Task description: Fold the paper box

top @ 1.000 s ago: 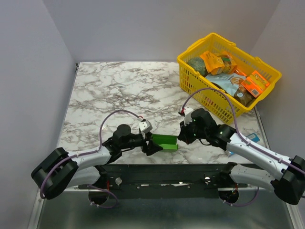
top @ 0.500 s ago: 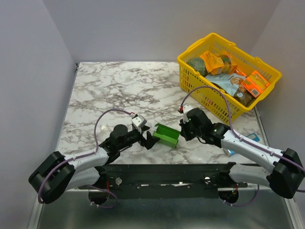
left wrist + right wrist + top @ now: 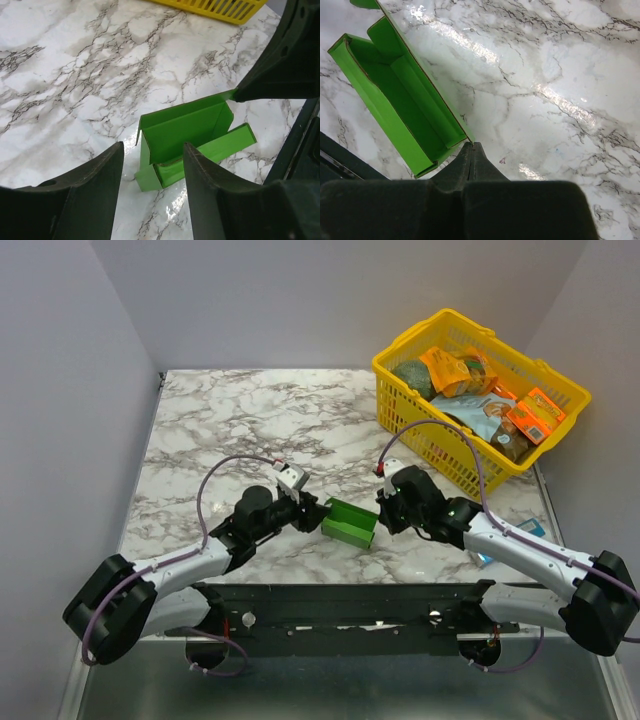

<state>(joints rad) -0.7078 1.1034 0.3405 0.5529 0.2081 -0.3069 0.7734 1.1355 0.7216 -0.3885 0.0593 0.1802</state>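
Paper box (image 3: pixel 350 523): is lying open-topped on the marble table (image 3: pixel 250 420), sitting toward 6 o'clock of the top view, just short of the near edge; its long lid flap is standing up along the far side.
Box interior (image 3: pixel 400 95): is showing as a long green trough in the right wrist view, with a small end flap poking out at the far end.
Left gripper (image 3: pixel 313 512): is hovering at 9 o'clock of the box, its claw spread; in its own view the two dark fingers (image 3: pixel 95 175) are framing the box's near end (image 3: pixel 190 130), and I cannot tell whether they are touching it.
Right gripper (image 3: pixel 382 510): is reaching in from 3 o'clock of the box, its claw pressed together and pinching the corner of the raised lid flap (image 3: pixel 471 146).
Same grip from the left wrist: the right gripper's dark tip (image 3: pixel 280 60) is meeting the flap's upper corner.
Yellow basket (image 3: pixel 410 338): is sitting at 2 o'clock of the table, well apart from the box, holding packaged goods.
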